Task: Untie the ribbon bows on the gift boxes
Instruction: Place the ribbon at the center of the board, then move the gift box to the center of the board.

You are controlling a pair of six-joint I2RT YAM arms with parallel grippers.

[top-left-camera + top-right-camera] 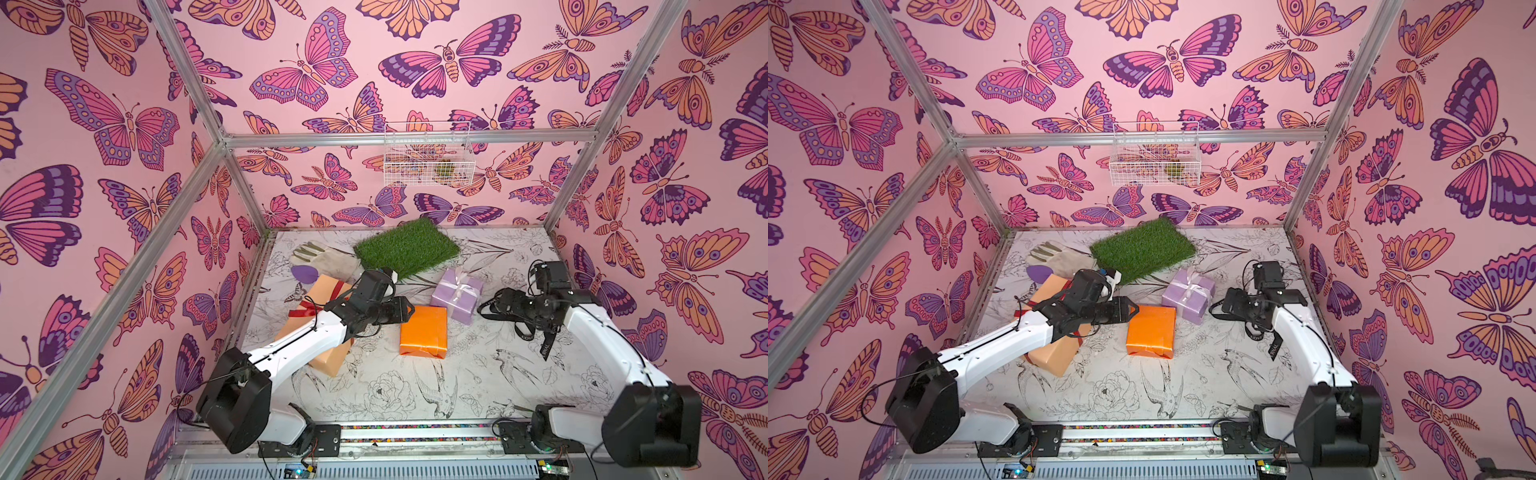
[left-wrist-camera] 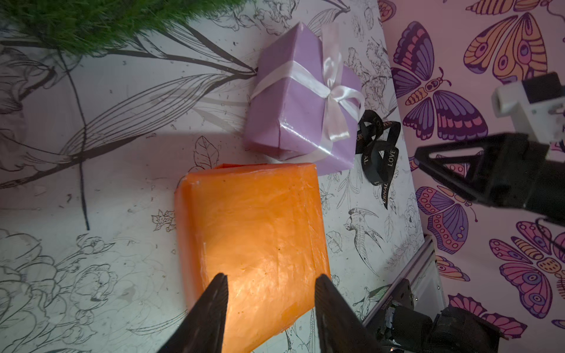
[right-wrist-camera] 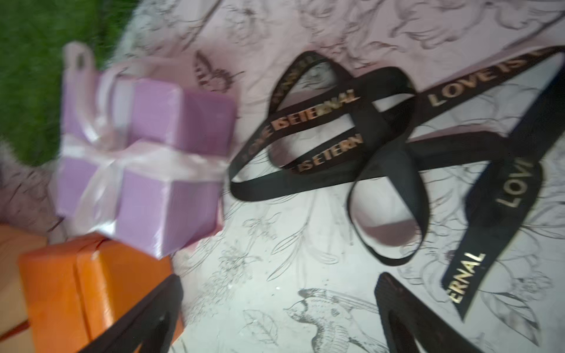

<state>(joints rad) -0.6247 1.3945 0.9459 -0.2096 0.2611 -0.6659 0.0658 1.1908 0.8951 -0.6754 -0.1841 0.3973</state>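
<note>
The small orange gift box (image 1: 423, 331) lies mid-table with no ribbon on it. My left gripper (image 2: 272, 284) hovers just above its near end, open, with nothing between the fingers. The black lettered ribbon (image 3: 382, 143) lies loose and tangled on the table beside the lilac box (image 1: 457, 296), which carries a tied pale bow (image 2: 336, 97). My right gripper (image 3: 278, 281) stands wide open over bare table next to that black ribbon, holding nothing. The peach-tan box (image 1: 328, 357) with its red ribbon (image 1: 305, 309) lies partly hidden under my left arm.
A green turf mat (image 1: 407, 247) lies at the back, with a pale work glove (image 1: 328, 257) and a purple oval piece (image 1: 303, 274) to its left. A white wire basket (image 1: 428, 160) hangs on the back wall. Patterned walls close in both sides.
</note>
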